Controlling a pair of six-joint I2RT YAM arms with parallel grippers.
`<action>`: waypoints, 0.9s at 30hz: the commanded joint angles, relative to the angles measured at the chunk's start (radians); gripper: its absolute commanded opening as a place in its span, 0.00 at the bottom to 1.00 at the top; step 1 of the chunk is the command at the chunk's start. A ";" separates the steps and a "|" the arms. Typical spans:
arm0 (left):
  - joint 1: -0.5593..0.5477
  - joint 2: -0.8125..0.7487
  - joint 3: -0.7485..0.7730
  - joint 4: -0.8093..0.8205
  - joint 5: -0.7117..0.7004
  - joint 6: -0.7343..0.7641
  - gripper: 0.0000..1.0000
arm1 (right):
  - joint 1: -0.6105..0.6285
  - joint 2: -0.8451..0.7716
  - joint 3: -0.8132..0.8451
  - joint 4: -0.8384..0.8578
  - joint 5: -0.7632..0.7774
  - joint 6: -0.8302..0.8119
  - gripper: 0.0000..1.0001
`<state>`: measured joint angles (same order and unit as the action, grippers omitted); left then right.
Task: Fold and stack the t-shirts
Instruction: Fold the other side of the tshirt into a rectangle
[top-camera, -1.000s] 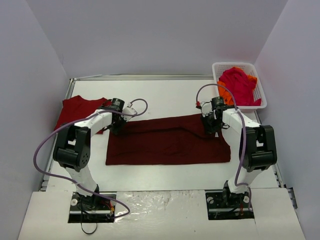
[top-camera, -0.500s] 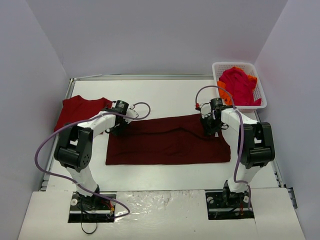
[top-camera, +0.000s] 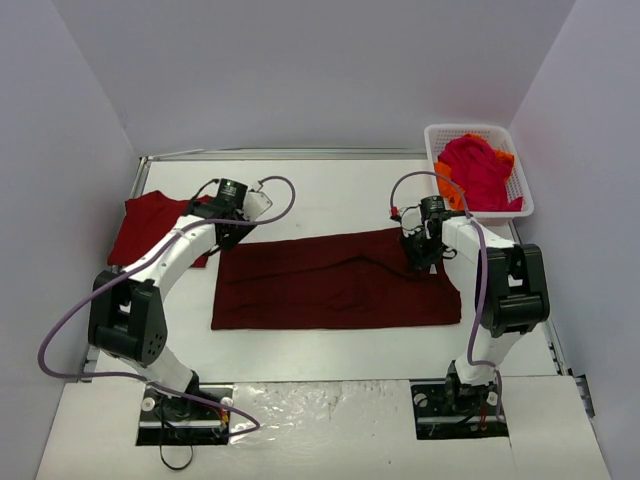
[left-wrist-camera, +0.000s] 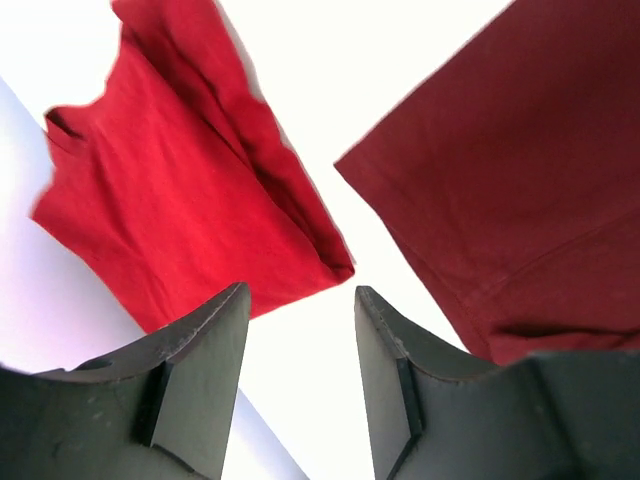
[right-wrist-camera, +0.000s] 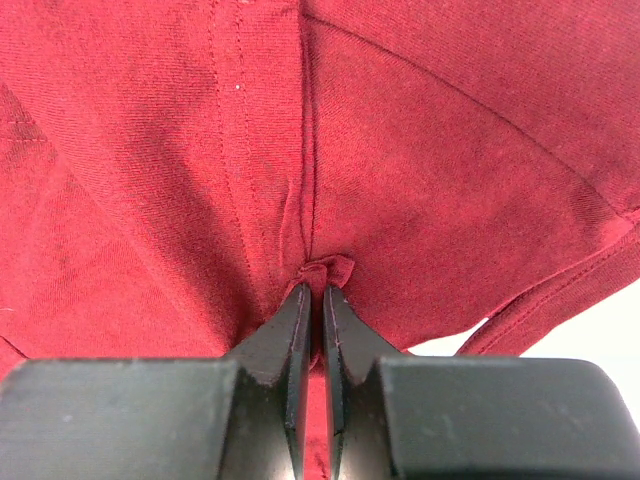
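The large dark maroon t-shirt (top-camera: 340, 285) lies folded into a long band across the middle of the table. My right gripper (top-camera: 421, 262) (right-wrist-camera: 315, 290) is shut on a pinched fold of that shirt (right-wrist-camera: 420, 150) near its back right corner. My left gripper (top-camera: 226, 236) (left-wrist-camera: 300, 292) is open and holds nothing. It hangs over bare table between the maroon shirt's left corner (left-wrist-camera: 520, 190) and a brighter red t-shirt (top-camera: 150, 225) (left-wrist-camera: 170, 200) that lies flat at the far left.
A white lattice basket (top-camera: 470, 128) stands at the back right with a crimson t-shirt (top-camera: 480, 170) and an orange one (top-camera: 450, 188) bunched inside. Grey walls close in the table on three sides.
My left gripper has opened, let go of the maroon shirt's left corner and drawn up and back. The right gripper has kept its grip and place.
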<state>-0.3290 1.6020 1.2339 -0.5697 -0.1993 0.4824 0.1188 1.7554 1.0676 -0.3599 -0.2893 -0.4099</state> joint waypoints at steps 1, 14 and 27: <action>-0.004 -0.053 0.075 -0.076 0.073 -0.042 0.45 | 0.008 0.030 -0.005 -0.039 -0.014 -0.010 0.00; -0.002 0.053 0.093 -0.059 0.235 -0.103 0.37 | 0.015 0.009 0.003 -0.048 0.013 -0.013 0.00; -0.001 0.039 0.061 -0.053 0.227 -0.103 0.38 | 0.010 -0.157 0.073 -0.214 -0.204 -0.128 0.40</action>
<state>-0.3290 1.6810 1.2953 -0.6056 0.0231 0.3889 0.1268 1.7008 1.0710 -0.4335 -0.3561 -0.4664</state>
